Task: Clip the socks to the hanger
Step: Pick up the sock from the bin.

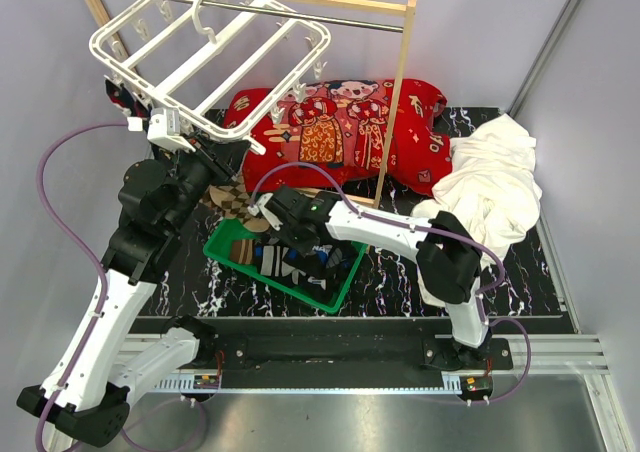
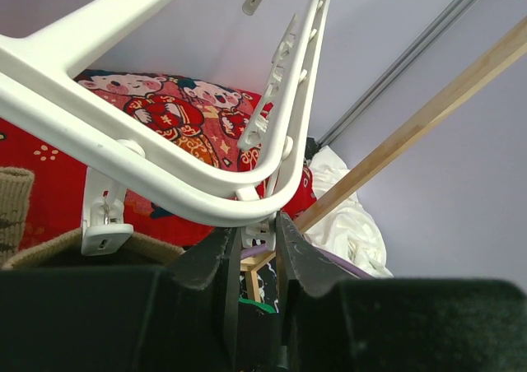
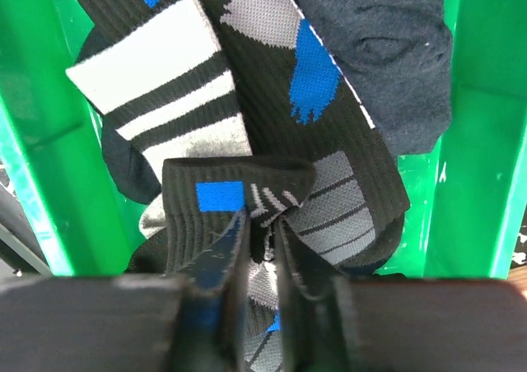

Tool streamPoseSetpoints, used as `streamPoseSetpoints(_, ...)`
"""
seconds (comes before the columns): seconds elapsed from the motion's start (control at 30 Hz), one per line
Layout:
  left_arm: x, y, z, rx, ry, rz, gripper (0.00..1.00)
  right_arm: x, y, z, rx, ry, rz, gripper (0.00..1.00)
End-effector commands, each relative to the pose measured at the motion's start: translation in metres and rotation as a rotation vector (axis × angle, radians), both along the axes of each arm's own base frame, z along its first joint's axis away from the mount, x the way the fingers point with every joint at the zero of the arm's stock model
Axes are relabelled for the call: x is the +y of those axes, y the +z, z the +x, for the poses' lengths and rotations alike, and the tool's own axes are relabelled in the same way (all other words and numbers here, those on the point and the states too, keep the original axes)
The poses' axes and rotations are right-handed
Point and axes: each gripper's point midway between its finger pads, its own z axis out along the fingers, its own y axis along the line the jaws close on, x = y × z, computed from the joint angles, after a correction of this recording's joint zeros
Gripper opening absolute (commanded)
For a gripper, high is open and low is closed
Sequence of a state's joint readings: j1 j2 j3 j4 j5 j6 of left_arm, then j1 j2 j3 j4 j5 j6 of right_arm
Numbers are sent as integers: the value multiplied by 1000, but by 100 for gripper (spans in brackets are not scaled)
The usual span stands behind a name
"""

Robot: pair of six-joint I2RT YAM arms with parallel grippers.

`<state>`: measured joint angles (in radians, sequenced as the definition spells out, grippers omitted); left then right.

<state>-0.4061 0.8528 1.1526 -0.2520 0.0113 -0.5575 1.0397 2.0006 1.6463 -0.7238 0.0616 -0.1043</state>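
hanger (image 2: 165,170): we see glossy white plastic
socks (image 3: 272,100): our read, matt ribbed knit
basket (image 3: 473,141): smooth green plastic
rack (image 1: 394,102): bare wood
rod (image 1: 350,21): metal

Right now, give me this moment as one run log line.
left gripper: shut on hanger | right gripper: pinching black sock | location: green basket

Robot lab: bare walls (image 1: 600,72), aluminium rail (image 1: 560,357)

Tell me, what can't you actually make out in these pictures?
Top view: the right arm covers some socks in the green basket; their count is unclear.
Left wrist view: the hanger rim hides part of what lies behind it.
Right wrist view: the right gripper hides part of the black sock it grips.
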Motion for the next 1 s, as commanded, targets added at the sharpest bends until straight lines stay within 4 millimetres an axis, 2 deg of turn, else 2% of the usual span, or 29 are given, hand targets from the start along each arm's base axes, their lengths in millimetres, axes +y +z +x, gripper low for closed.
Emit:
streamPoseSetpoints(0.0,-1,24,-3,-68,-17,-5,0,1,21,2,-46,5,8,18)
streamPoseSetpoints(0.1,-1,25,-3,-69,-15,-4,0,-1,44,0,-71,5,48,14)
streamPoseSetpoints(0.13,-1,26,-3,-70,-15,-4,0,-2,58,-1,-87,7,76,14)
streamPoseSetpoints(0.33,-1,30,-3,-75,-15,-5,0,-5,103,-4,-160,23,204,16)
streamPoseSetpoints(0.4,-1,30,-4,-75,-18,-5,0,-5,109,-5,-172,22,233,19)
streamPoseSetpoints(0.5,-2,29,-4,-70,-24,-2,0,-4,103,-3,-173,24,248,19)
streamPoseSetpoints(0.57,-3,28,-4,-68,-28,2,0,-4,101,0,-185,6,247,10)
streamPoseSetpoints(0.63,-5,28,-4,-71,-37,9,0,-1,112,4,-229,-5,312,2)
streamPoseSetpoints(0.77,-8,28,-5,-70,-59,9,0,4,160,7,-343,-7,527,0)
streamPoseSetpoints(0.8,-10,28,-5,-69,-66,10,0,2,181,9,-396,-3,609,0)
streamPoseSetpoints(0.87,-11,29,-5,-68,-73,8,0,0,201,8,-439,13,689,0)
streamPoseSetpoints(0.97,-16,28,-4,-63,-97,10,0,-9,246,5,-544,49,855,0)
